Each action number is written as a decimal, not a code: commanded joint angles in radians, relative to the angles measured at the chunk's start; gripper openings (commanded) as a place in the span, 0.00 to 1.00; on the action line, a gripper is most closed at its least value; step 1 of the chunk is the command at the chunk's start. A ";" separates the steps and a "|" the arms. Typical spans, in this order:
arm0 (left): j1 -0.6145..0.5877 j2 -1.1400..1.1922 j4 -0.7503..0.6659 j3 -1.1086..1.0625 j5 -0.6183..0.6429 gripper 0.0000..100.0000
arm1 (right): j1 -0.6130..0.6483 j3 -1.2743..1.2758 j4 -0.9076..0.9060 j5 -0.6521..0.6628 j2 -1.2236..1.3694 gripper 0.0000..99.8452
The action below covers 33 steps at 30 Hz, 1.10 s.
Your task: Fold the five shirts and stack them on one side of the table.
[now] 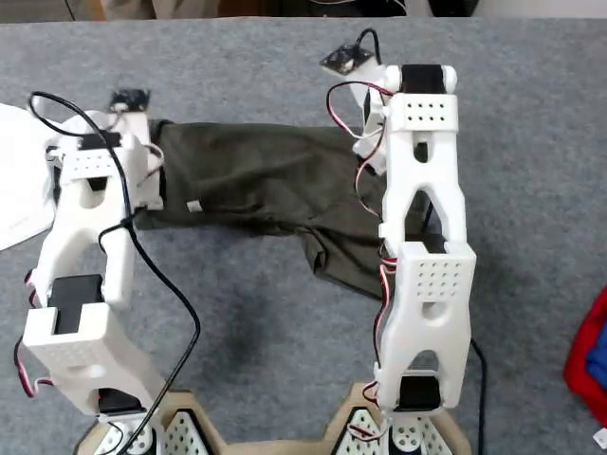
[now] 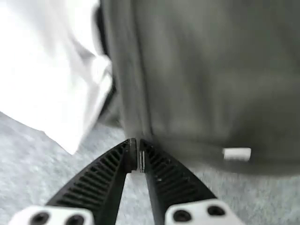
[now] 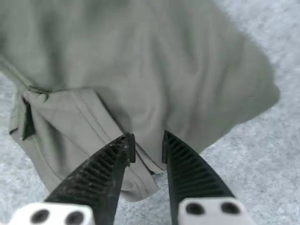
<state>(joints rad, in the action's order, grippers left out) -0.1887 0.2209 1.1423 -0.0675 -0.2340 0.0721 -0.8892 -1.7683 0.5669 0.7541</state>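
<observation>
The grey felt table point(image 1: 531, 114) takes up the whole scene. An olive shirt point(image 1: 266, 175) lies across the middle of it, stretched between the two arms, with one crumpled end trailing toward the robot's base beside the right arm point(image 1: 427, 237). The left arm point(image 1: 81, 246) leans over the shirt's other end.

In its wrist view, the left gripper point(image 2: 136, 157) has its jaws pressed together at the shirt's hem, empty just over the edge. The right gripper point(image 3: 147, 145) sits low over a folded, seamed edge of the same shirt, its jaws a little apart with fabric showing between them.

A white shirt point(image 1: 19, 180) lies at the table's left edge, just beside the olive one. A red and blue cloth point(image 1: 590, 351) pokes in at the right edge. A small white label point(image 2: 236, 153) sits near the olive shirt's hem.
</observation>
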 commanded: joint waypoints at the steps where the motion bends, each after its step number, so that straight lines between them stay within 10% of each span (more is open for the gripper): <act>1: -0.017 -0.004 -0.012 0.129 0.009 0.02 | 0.015 0.054 -0.017 0.037 -0.113 0.11; 7: -0.009 -0.004 -0.087 0.166 0.005 0.02 | 0.050 0.170 -0.012 0.064 -0.203 0.11; 17: 0.006 -0.005 0.339 0.164 0.005 0.18 | 0.050 0.185 -0.012 0.092 -0.222 0.11; 33: 0.028 -0.004 0.157 -0.084 0.091 0.19 | 0.050 0.185 0.003 0.086 -0.220 0.11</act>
<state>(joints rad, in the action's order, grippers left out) -0.1718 0.2209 1.3234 -0.1427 -0.1603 0.1105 -0.7050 -1.7683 0.6452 0.6176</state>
